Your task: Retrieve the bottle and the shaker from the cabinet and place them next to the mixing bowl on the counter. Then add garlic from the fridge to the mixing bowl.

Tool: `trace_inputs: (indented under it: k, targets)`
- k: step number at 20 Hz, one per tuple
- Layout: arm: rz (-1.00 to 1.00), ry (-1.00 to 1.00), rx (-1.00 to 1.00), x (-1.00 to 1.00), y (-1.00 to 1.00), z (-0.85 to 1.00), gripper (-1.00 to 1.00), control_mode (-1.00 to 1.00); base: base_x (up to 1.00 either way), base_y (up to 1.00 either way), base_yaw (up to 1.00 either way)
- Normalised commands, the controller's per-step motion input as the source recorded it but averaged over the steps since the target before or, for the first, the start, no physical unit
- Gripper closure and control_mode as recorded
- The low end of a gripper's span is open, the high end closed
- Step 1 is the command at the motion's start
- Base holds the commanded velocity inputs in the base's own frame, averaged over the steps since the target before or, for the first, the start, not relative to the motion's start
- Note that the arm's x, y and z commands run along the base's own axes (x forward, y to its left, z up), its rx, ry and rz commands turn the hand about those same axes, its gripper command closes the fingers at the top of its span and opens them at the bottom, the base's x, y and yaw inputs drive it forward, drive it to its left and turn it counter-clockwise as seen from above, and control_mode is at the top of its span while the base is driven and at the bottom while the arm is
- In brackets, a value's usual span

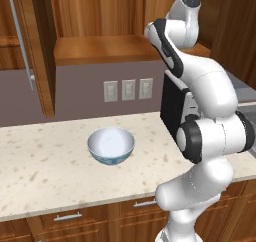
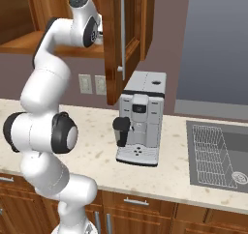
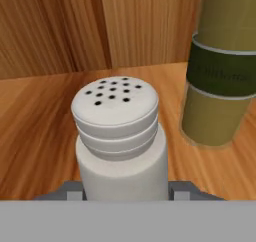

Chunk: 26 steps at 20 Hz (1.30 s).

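The shaker point(image 3: 119, 141) was a pale grey-white cylinder with a stepped, rounded cap pierced by small dark holes. It stood upright on the wooden shelf of the cabinet point(image 3: 55, 36), close before the hand camera. To the shaker's right in the hand view, and set slightly further back, stood the bottle point(image 3: 220, 81), apart from the shaker; it was olive-green with a dark band around its body, and its neck ran out of frame. Both items rested on the cabinet shelf in front of the wooden back panel.

The gripper point(image 3: 122, 192) sat at the shaker's base, with a grey finger tip point(image 3: 72, 192) visible on either side of the cylinder. Whether the fingers were pressing the shaker or merely flanking it could not be determined.

In the left base view the arm reached up into the open cabinet. The mixing bowl point(image 1: 111, 145), white inside and blue-patterned outside, sat empty on the counter point(image 1: 45, 176) below the cabinet. A coffee machine point(image 2: 140, 117) stood on the counter under the cabinet door point(image 2: 118, 39).
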Motion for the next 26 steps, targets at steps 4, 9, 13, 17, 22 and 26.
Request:
trace_inputs:
  k: [4, 9, 13, 17, 22, 26]
  targets:
    - [0.00, 0.00, 0.07, -1.00, 0.00, -0.02, 1.00, -1.00, 0.00, 0.00, 0.00]
    - [0.00, 0.00, 0.02, -1.00, 0.00, 0.00, 1.00, -1.00, 0.00, 0.00, 0.00]
    - [0.00, 0.00, 0.00, -1.00, 0.00, -0.02, 1.00, -1.00, 0.00, 0.00, 0.00]
    - [0.03, 0.00, 0.00, -1.00, 0.08, -0.23, 1.00, -1.00, 0.00, 0.00, 0.00]
    - [0.05, 0.03, -0.02, -0.96, 0.25, -0.77, 1.00, -1.00, 0.00, 0.00, 0.00]
    - [0.03, 0.10, -0.10, -0.58, 0.32, -1.00, 1.00, -1.00, 0.00, 0.00, 0.00]
